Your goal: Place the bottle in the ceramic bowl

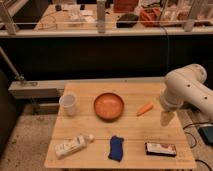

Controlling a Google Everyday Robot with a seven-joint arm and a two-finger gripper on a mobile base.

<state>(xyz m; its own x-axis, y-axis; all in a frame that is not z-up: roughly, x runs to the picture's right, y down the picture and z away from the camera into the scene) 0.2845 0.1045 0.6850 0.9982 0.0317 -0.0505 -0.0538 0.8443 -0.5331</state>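
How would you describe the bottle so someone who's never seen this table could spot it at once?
Find the wooden table, then its front left corner, in front of the white cup. The bottle lies there on its side, far from the pincer at the table's right edge. Unlike the blue cloth beside it, it is whitish with a small white cap.
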